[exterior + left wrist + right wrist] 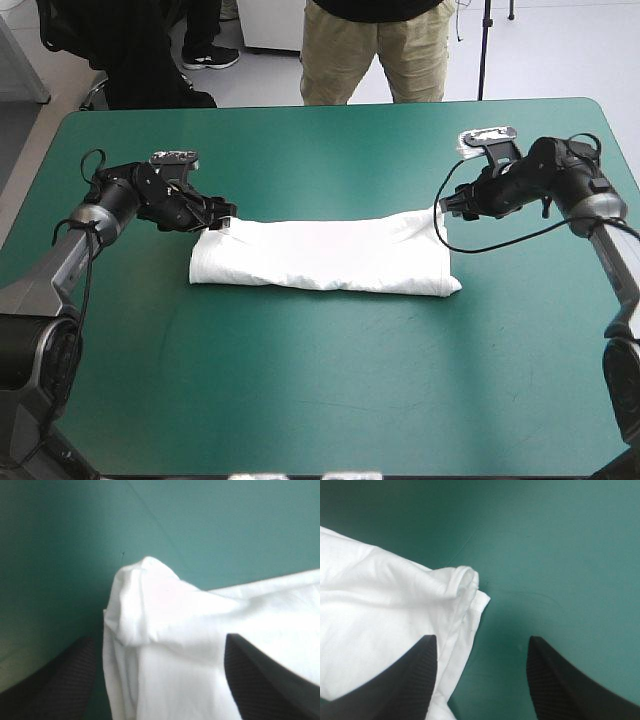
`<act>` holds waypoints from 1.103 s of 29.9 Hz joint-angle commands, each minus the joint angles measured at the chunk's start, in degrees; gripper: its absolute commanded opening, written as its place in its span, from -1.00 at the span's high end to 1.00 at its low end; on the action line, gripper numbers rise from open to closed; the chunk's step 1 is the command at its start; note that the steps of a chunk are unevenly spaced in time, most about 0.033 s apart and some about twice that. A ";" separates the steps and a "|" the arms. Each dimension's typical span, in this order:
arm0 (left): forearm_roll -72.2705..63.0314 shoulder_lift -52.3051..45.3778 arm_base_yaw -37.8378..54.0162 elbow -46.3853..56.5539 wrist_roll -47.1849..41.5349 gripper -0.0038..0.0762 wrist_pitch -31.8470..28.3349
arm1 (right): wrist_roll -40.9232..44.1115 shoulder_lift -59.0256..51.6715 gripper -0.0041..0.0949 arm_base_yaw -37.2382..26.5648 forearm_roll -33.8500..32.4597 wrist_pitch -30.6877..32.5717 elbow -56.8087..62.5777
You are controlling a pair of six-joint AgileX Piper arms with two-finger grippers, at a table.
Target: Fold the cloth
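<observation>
Where the folded white T-shirt (320, 255) lies as a long band across the middle of the teal-green surface (320, 390), the left gripper (225, 215) hovers above its left far corner, black fingers (55, 685) spread apart with the bunched corner of cloth below them. At the band's right far corner the right gripper (445, 205) is likewise spread wide, one finger over the cloth's edge, the other over bare surface.

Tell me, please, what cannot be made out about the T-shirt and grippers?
High view: sleeves and collar of the T-shirt, folded inside.
High view: whether the left gripper touches the cloth; too small, dark.
Right wrist view: whether a finger of the right gripper presses the cloth it overlaps.
Left wrist view: the T-shirt's other end, cut off by the edge.
</observation>
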 commanded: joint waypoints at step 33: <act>-29.19 10.06 -18.22 -1.89 20.62 0.95 0.36 | -13.62 -6.08 -0.28 -10.18 24.02 3.78 8.39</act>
